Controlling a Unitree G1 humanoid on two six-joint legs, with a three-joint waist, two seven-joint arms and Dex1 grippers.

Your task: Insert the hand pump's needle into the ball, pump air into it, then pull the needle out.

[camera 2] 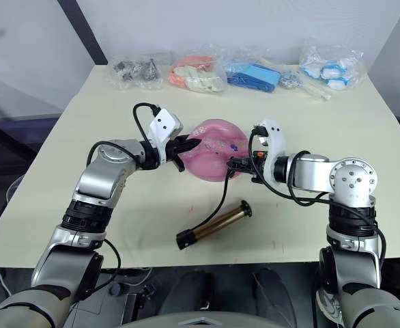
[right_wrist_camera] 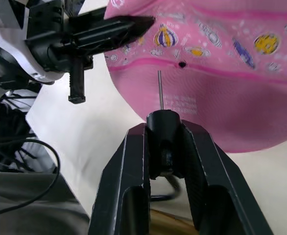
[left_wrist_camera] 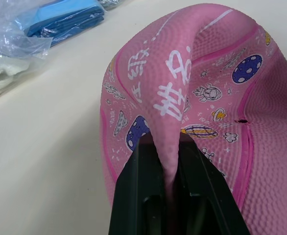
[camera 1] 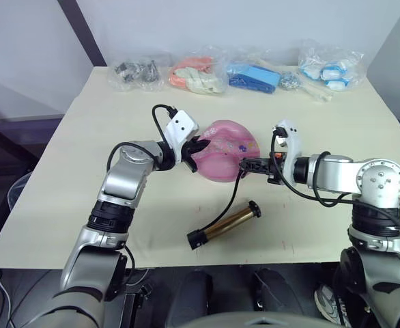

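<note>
The pink ball [camera 1: 224, 152], dented and squashed, lies at the table's middle. My left gripper [camera 1: 198, 146] is shut on a pinched fold of its left side; the black fingers [left_wrist_camera: 148, 196] clamp the rubber. My right gripper [camera 1: 246, 164] is shut on the needle's black fitting [right_wrist_camera: 161, 122] at the ball's right. The thin needle [right_wrist_camera: 159, 90] points at the ball, its tip just short of the black valve hole [right_wrist_camera: 182, 64] and a little to its side. The gold hand pump [camera 1: 225, 223] lies on the table in front of the ball, its black hose [camera 1: 229, 198] curving up to the fitting.
Along the table's far edge lie clear bags: metal parts [camera 1: 135, 70], pink-orange and white items [camera 1: 196, 74], blue items [camera 1: 254, 75] and white-blue items [camera 1: 330, 70]. The table's front edge runs close below the pump.
</note>
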